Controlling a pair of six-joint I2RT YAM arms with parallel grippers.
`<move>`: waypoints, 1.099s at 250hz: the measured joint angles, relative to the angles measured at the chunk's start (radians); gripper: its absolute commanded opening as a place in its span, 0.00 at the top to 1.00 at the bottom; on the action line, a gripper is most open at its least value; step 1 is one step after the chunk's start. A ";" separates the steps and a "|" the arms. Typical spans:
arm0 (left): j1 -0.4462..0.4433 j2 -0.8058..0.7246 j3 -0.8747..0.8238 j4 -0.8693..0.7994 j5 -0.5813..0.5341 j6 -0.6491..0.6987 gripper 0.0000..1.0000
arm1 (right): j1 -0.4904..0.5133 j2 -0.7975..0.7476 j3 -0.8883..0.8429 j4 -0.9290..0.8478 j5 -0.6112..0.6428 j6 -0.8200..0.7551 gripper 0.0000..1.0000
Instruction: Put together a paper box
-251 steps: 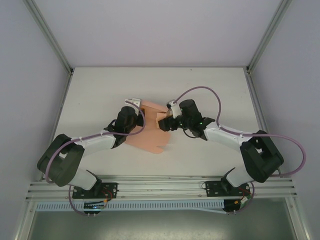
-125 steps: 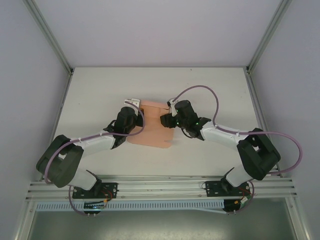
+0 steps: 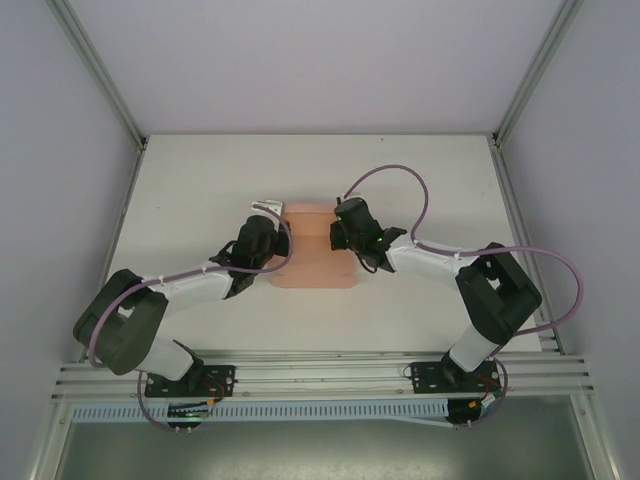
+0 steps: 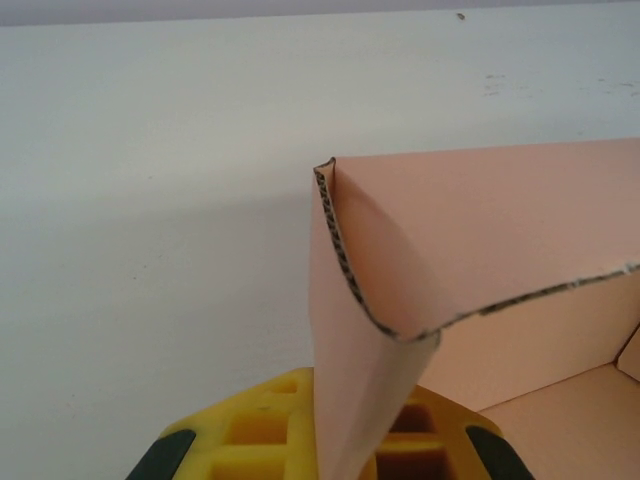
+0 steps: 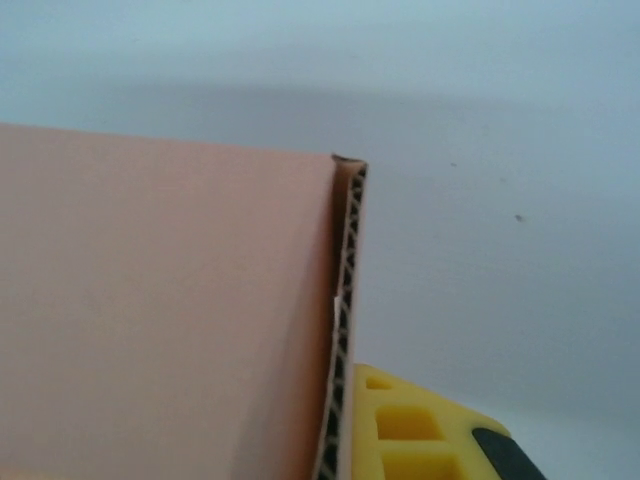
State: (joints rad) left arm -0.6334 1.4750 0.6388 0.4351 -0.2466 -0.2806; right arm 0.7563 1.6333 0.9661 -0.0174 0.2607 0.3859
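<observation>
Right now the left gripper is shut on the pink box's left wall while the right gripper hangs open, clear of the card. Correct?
No. The right gripper is shut on the right wall of the paper box, not open; the right wrist view shows the corrugated edge against its yellow finger. The left gripper is shut on the left wall.

The left arm (image 3: 190, 285) and right arm (image 3: 430, 262) flank the paper box (image 3: 310, 255); open table (image 3: 320, 170) beyond.

text: none legible | labels: none | brands: none | numbers: none | signs: none
</observation>
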 measured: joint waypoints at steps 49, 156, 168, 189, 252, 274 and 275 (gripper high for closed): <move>-0.022 0.049 0.076 -0.062 -0.058 -0.051 1.00 | 0.025 0.029 0.080 -0.122 0.141 0.058 0.99; -0.031 0.082 0.128 -0.129 -0.077 -0.111 1.00 | 0.064 0.203 0.315 -0.377 0.380 0.128 0.97; -0.031 0.082 0.130 -0.131 -0.076 -0.115 1.00 | 0.068 0.214 0.332 -0.392 0.401 0.125 0.96; -0.031 0.082 0.132 -0.133 -0.077 -0.122 1.00 | 0.076 0.256 0.390 -0.444 0.455 0.134 0.96; -0.031 0.082 0.132 -0.166 -0.071 -0.134 1.00 | 0.114 0.332 0.446 -0.518 0.562 0.209 0.94; -0.031 0.082 0.133 -0.167 -0.069 -0.140 1.00 | 0.117 0.327 0.425 -0.488 0.574 0.199 0.97; -0.031 0.082 0.133 -0.167 -0.068 -0.140 1.00 | 0.117 0.326 0.423 -0.484 0.574 0.197 0.97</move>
State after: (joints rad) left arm -0.6643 1.5570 0.7715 0.2680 -0.3149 -0.4202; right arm 0.8734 1.9591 1.3888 -0.5014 0.8349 0.5827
